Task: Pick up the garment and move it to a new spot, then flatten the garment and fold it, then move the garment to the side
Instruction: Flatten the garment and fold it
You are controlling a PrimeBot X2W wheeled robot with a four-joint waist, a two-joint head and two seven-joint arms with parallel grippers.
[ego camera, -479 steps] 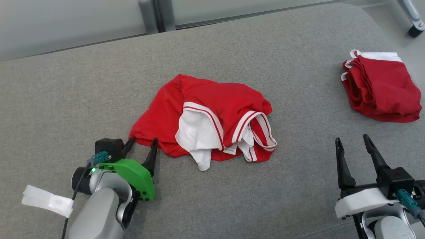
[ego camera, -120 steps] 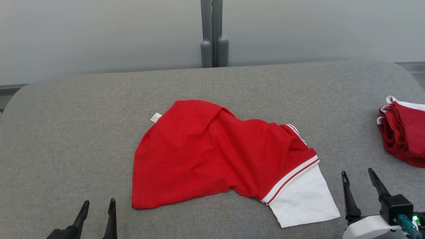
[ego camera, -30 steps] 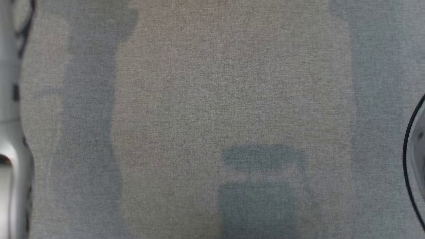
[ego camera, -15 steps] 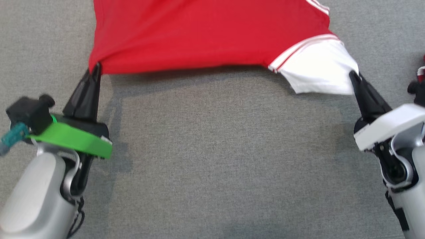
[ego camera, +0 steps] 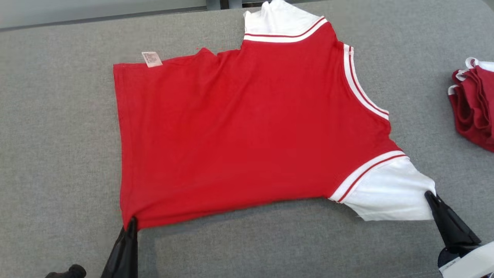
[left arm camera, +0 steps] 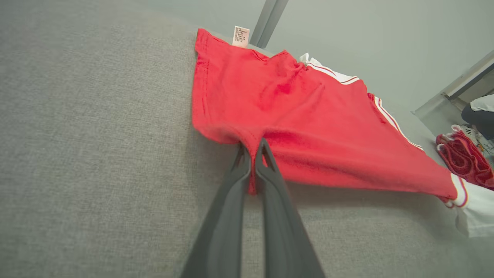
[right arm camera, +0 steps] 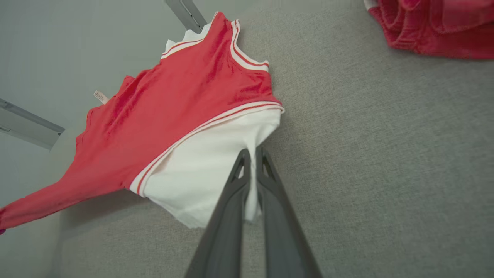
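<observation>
We have the garment [ego camera: 239,127] spread nearly flat mid-surface on the grey pad [ego camera: 54,162]. Our left gripper [ego camera: 132,224] pinches its hem corner [ego camera: 129,212] at seven o'clock, fingers [left arm camera: 235,185] closed tight on red cloth; our right gripper [ego camera: 429,196] is clamped on the white sleeve [ego camera: 386,193] at four o'clock. Relocation looks done, flattening nearly so (the near edge hangs slightly lifted); folding and moving it aside, perhaps toward the red pile [ego camera: 474,104] at three o'clock, remain.
</observation>
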